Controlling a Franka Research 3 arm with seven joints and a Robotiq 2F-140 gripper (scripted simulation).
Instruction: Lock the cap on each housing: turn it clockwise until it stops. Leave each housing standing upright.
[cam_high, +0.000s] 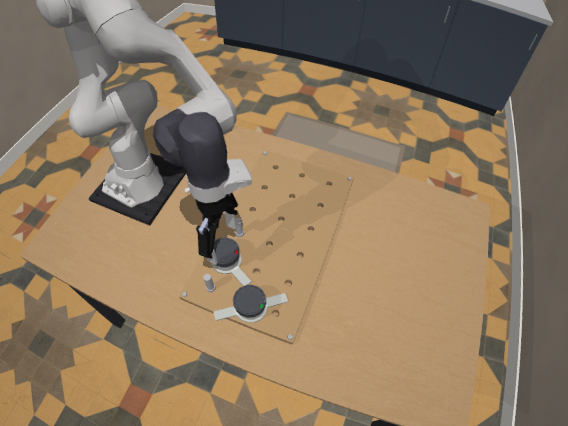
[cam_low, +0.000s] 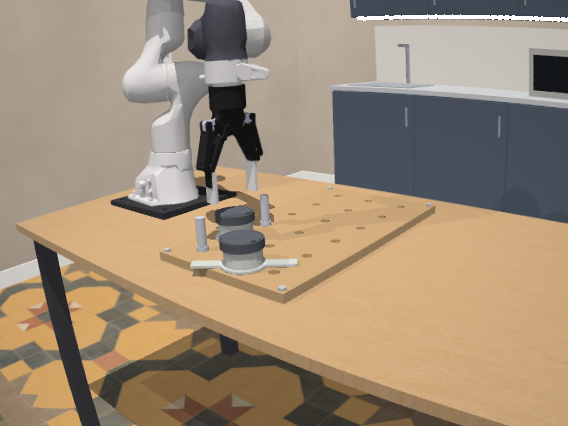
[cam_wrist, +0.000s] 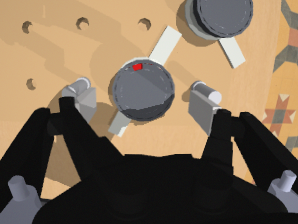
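Observation:
Two pale housings with dark round caps stand upright on the pegboard (cam_high: 325, 240) (cam_low: 350, 235) (cam_wrist: 53, 3). The rear cap (cam_high: 226, 251) (cam_low: 235, 215) (cam_wrist: 141, 90) bears a red mark. The front cap (cam_high: 249, 300) (cam_low: 242, 241) (cam_wrist: 224, 6) bears a green mark, and its housing (cam_low: 242, 258) has flat white arms on the board. My gripper (cam_high: 220, 236) (cam_low: 233, 189) (cam_wrist: 143, 99) is open and empty. It hangs a little above the red-marked cap, with a finger on either side of it and touching nothing.
Two upright grey pegs stand by the housings, one at the board's near corner (cam_high: 209, 282) (cam_low: 201, 233) and one behind the rear housing (cam_high: 239, 227) (cam_low: 264, 210). The board has several empty holes. The arm's base (cam_high: 131, 187) is left of the board.

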